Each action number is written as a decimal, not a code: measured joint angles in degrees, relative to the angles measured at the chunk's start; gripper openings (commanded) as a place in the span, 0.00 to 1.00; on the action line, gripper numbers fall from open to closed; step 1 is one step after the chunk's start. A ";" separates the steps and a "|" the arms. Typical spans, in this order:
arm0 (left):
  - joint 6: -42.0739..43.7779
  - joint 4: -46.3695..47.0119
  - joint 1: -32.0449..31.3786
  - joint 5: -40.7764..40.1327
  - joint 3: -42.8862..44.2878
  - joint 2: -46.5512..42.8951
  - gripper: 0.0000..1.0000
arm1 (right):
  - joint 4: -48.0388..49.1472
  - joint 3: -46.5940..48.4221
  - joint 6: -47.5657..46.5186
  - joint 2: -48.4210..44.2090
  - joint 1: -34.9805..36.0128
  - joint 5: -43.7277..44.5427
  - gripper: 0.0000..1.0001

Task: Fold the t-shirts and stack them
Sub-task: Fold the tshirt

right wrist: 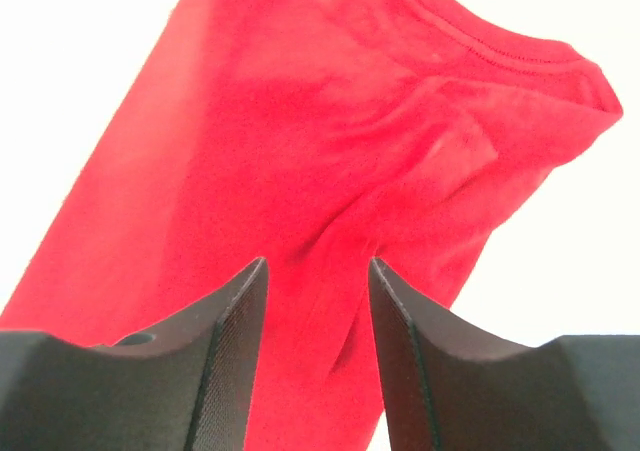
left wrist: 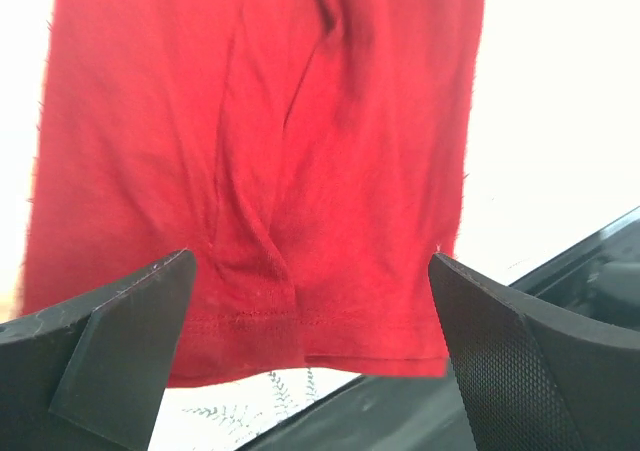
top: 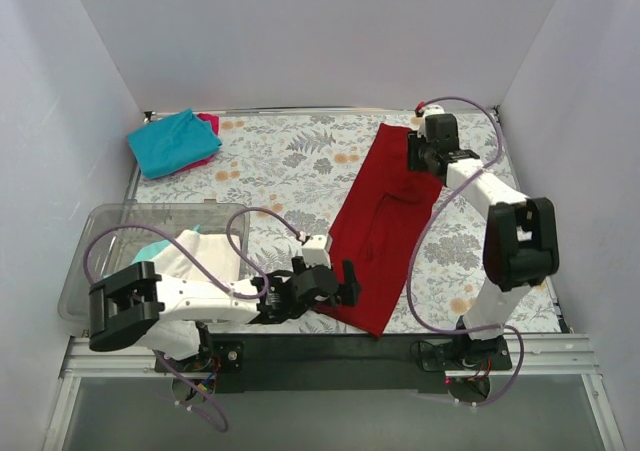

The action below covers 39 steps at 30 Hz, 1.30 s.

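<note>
Left gripper (left wrist: 310, 261) wide open at the red shirt (top: 385, 221), near end; right gripper (right wrist: 317, 266) open a little, far end.

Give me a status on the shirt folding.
Done: a folded teal shirt lies on a pink shirt at the far left corner. In hand: the red shirt lies as a long narrow strip, with the left gripper open at its near hem and the right gripper part open at its collar end. Left: shorter folds on the red shirt, stacking it, and the white shirt in the clear bin.
</note>
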 measured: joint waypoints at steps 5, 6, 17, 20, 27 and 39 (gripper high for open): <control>3.32 -2.27 0.02 -4.48 0.07 -6.12 0.95 | 1.31 -10.01 1.14 -14.47 4.98 0.37 0.42; 4.31 -2.54 0.02 -5.46 0.31 -5.62 0.95 | 1.62 -12.02 1.86 -16.65 6.29 0.44 0.42; 10.25 -4.44 0.04 -10.75 5.81 11.63 0.95 | 0.85 -28.87 6.88 -22.01 10.36 2.38 0.43; 10.23 -3.78 0.04 -10.51 5.81 11.74 0.95 | 1.09 -29.24 7.30 -20.87 10.34 3.80 0.43; 9.09 -2.38 0.02 -10.25 5.55 12.07 0.95 | 1.88 -25.00 7.50 -10.93 9.62 5.77 0.43; 7.87 3.54 -1.16 -8.44 6.54 14.56 0.95 | 3.21 -7.23 6.19 5.40 7.80 3.61 0.43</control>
